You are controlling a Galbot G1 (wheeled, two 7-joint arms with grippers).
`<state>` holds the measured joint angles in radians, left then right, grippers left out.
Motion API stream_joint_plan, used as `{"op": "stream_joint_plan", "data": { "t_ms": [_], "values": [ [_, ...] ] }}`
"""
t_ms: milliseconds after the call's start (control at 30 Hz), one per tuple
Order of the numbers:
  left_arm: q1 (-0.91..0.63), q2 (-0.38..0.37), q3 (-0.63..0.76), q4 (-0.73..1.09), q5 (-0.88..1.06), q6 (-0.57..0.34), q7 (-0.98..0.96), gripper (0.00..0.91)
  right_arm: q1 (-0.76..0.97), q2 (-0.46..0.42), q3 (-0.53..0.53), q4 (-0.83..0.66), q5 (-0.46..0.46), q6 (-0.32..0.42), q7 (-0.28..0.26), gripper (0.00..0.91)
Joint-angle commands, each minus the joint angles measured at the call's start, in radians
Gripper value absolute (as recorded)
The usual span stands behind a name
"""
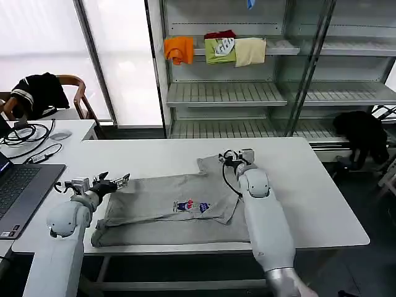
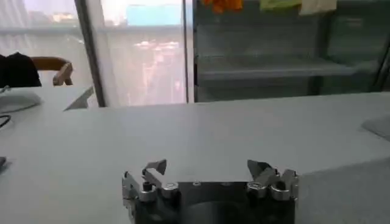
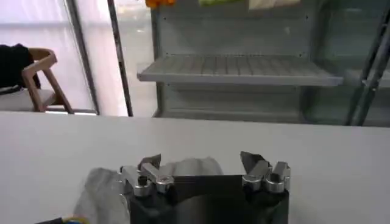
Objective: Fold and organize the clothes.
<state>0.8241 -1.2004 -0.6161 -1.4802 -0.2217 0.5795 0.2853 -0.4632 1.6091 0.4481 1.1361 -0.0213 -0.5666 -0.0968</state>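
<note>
Partly folded, by the look of it: grey shirt (image 1: 179,207) lying flat near the front edge of the white table (image 1: 309,204), sides seemingly turned in, chest print facing up, one sleeve or corner sticking out toward the far side. Still left, probably: a further fold into a compact packet, then putting away. Left gripper (image 1: 117,180) hovering just beside the shirt's left edge, jaws spread and empty. Right gripper (image 1: 238,156) poised over the far right corner of the cloth, jaws parted, nothing pinched; actual contact with the fabric hard to judge from the wrist view. Around: laptop (image 1: 18,192) and cables (image 1: 28,137) at the table's left end, well apart from the shirt. Behind, metal shelves (image 1: 226,93) carrying folded orange, green and cream garments (image 1: 216,49). Nothing blocking either arm.
</note>
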Motion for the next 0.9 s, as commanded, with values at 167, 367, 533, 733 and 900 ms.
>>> {"op": "stream_joint_plan", "data": {
  "t_ms": [167, 367, 533, 733, 900],
  "values": [
    [-0.002, -0.003, 0.019, 0.046, 0.045, -0.001, 0.028, 0.907, 0.029, 0.042, -0.011, -0.093, -0.058, -0.012, -0.018, 0.655],
    [0.003, -0.005, 0.014, 0.048, 0.044, 0.001, 0.03, 0.071, 0.013, 0.048, -0.007, -0.09, -0.056, -0.012, -0.031, 0.0],
    [0.009, -0.003, 0.014, 0.052, 0.05, 0.001, 0.038, 0.01, 0.006, 0.046, -0.009, -0.076, -0.055, -0.012, -0.03, 0.0],
    [0.008, -0.008, 0.014, 0.05, 0.049, 0.0, 0.045, 0.0, -0.004, 0.04, -0.011, -0.054, -0.043, -0.012, -0.048, 0.0],
    [0.003, -0.013, 0.015, 0.041, 0.037, -0.001, 0.046, 0.0, -0.018, 0.04, -0.012, -0.025, 0.002, 0.03, -0.041, 0.0]
  ]
}}
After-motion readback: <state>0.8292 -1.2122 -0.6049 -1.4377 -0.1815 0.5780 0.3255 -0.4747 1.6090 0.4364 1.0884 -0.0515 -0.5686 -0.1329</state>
